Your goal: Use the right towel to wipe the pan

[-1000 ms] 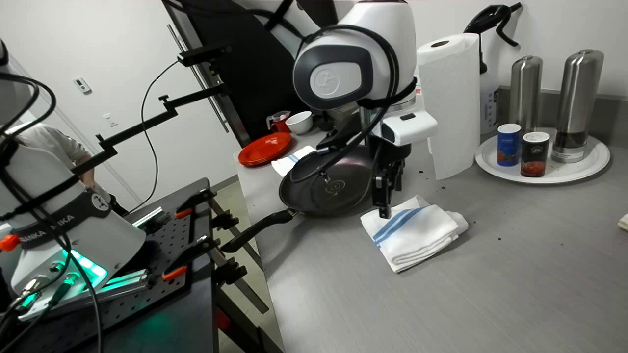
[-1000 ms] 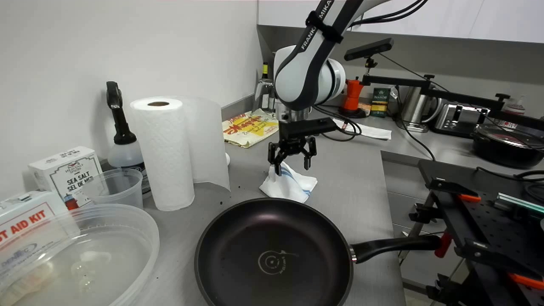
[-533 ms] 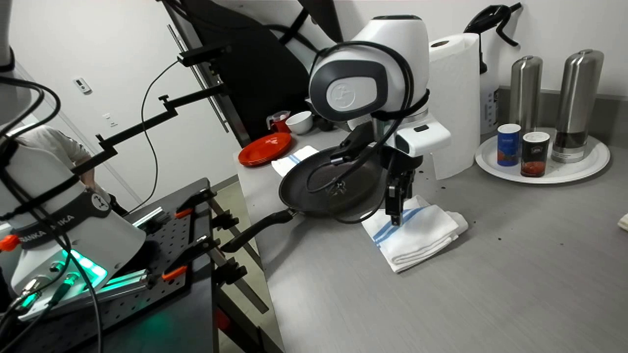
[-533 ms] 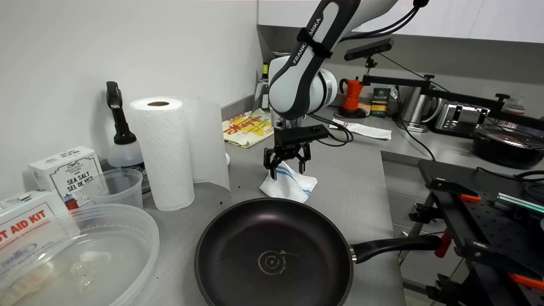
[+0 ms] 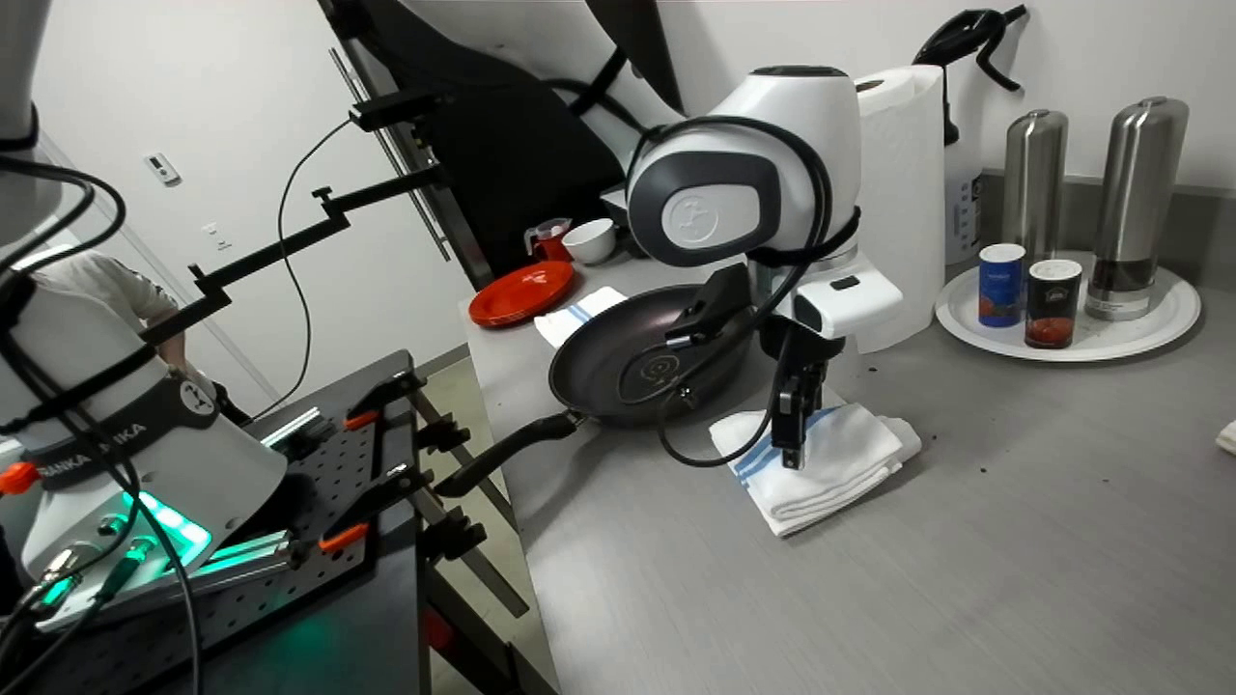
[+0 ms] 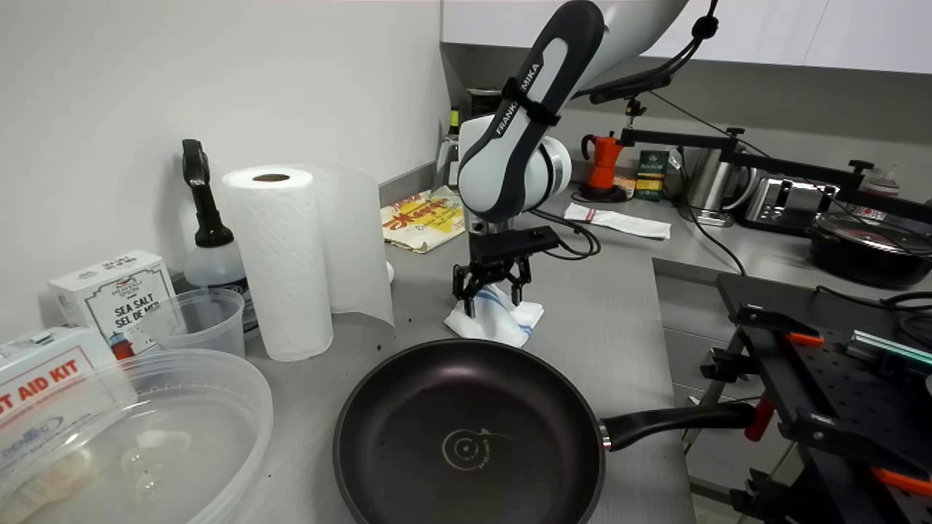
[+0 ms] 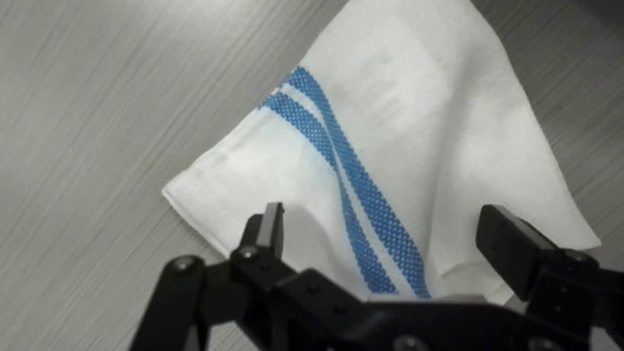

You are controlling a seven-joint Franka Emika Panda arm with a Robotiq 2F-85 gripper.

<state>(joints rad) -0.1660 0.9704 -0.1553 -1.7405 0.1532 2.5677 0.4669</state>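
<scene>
A grey, brush-grained counter (image 5: pixel 917 598) carries a round, shallow, dark grey frying pan (image 6: pixel 470 407), its long black handle (image 6: pixel 673 421) jutting past the counter's edge. Just beside the pan, in from that edge, lies a folded white cloth towel with blue stripes (image 7: pixel 397 141). Over it hangs the black gripper (image 7: pixel 382 212), fingers (image 7: pixel 512 246) spread wide; whether they touch the towel, I cannot tell.
</scene>
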